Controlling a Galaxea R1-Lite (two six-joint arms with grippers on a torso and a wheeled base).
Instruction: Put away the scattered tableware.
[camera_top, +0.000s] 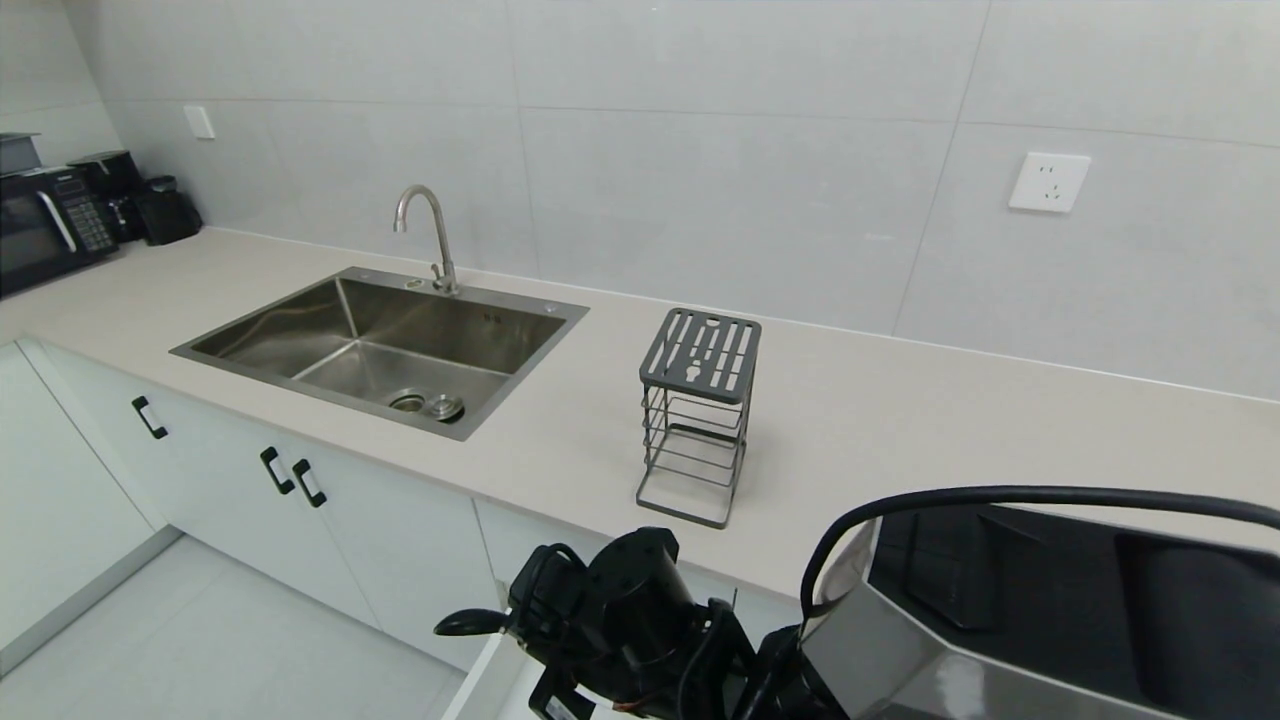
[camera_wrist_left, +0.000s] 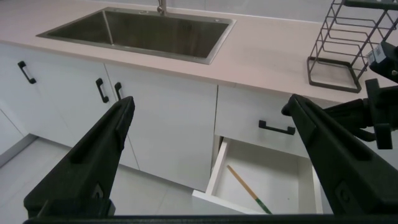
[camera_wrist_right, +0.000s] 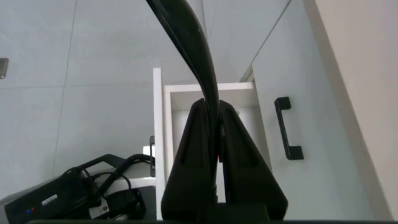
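Left gripper (camera_wrist_left: 210, 107) wide; right gripper (camera_wrist_right: 213, 111) clamps utensil (camera_wrist_right: 186, 31)

1. Pale grey tiled wall (camera_top: 720, 180) with a white socket (camera_top: 1048, 181).
2. Beige countertop (camera_top: 900, 420) holding a steel sink (camera_top: 440, 335) and curved tap (camera_top: 425, 225).
3. White cabinets (camera_top: 380, 530), black handles, light tiled floor (camera_top: 200, 650).
4. Black microwave (camera_top: 45, 225) at the far left.

Bright, even, diffuse light from overhead; shadows soft throughout. Wall tiles (camera_top: 720, 190) carry a pale sheen. Sink (camera_top: 450, 335) steel gives broad dull reflections, brightest on the basin's floor. Rack (camera_top: 700, 400) throws only a faint shadow at its foot on the countertop (camera_top: 900, 430). Head view bends straight lines: tile seams and counter edge tilt and bow toward the edges. Left gripper (camera_wrist_left: 210, 102) fingers (camera_wrist_left: 93, 155) read as near-black silhouettes. A pale glare streak runs along the black utensil (camera_wrist_right: 186, 37) clamped in the right gripper (camera_wrist_right: 214, 109).
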